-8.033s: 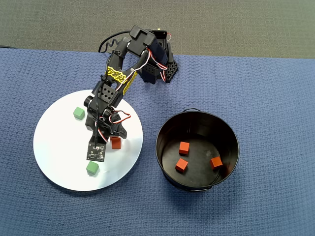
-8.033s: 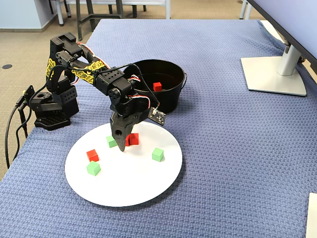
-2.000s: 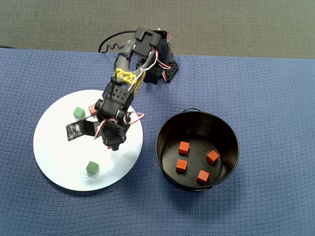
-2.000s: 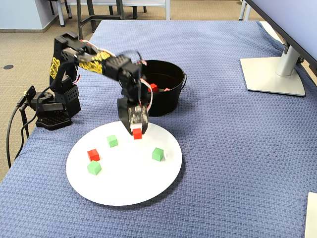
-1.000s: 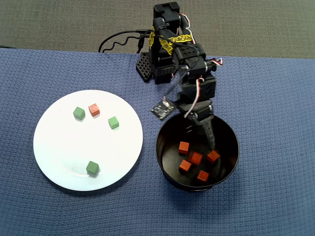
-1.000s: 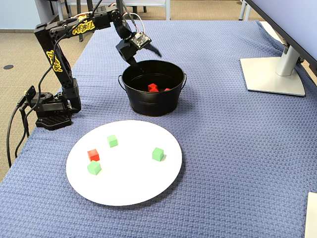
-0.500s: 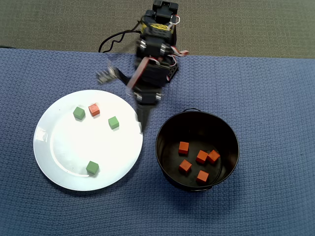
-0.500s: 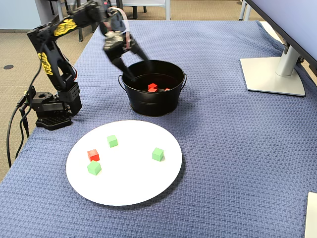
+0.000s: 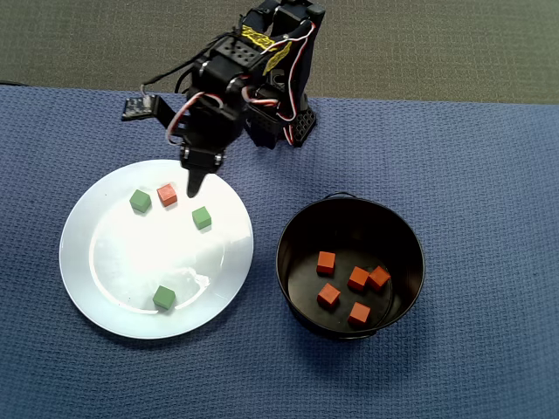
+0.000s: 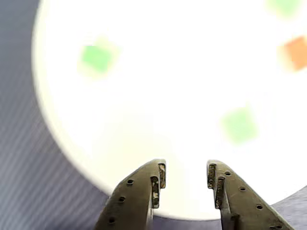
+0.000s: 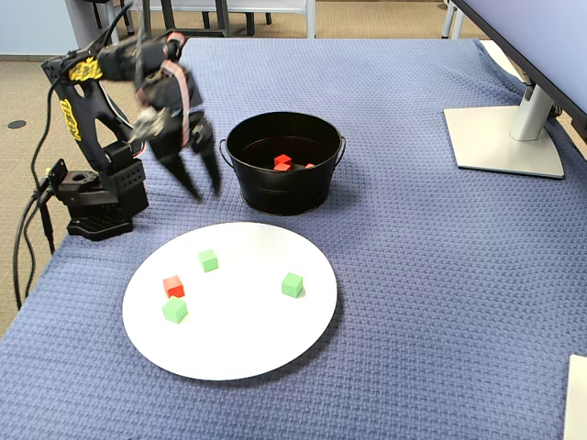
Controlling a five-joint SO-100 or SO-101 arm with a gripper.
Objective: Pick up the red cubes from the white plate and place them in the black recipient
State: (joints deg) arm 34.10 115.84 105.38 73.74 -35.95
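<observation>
One red cube [image 9: 167, 194] lies on the far part of the white plate [image 9: 122, 253], among three green cubes. It also shows in the fixed view [image 11: 173, 287] and, blurred, at the right edge of the wrist view [image 10: 295, 51]. Several red cubes [image 9: 349, 292] lie on the floor of the black pot [image 9: 349, 218], right of the plate. My gripper [image 9: 194, 182] hangs over the plate's far edge, just right of the red cube on the plate. In the wrist view the gripper [image 10: 186, 170] is open and empty, above the plate's rim [image 10: 144, 191].
Green cubes sit on the plate [image 9: 140, 201] [image 9: 202, 217] [image 9: 163, 297]. The arm's base [image 11: 96, 197] stands behind the plate on the blue cloth. A monitor stand [image 11: 504, 137] is at the far right in the fixed view.
</observation>
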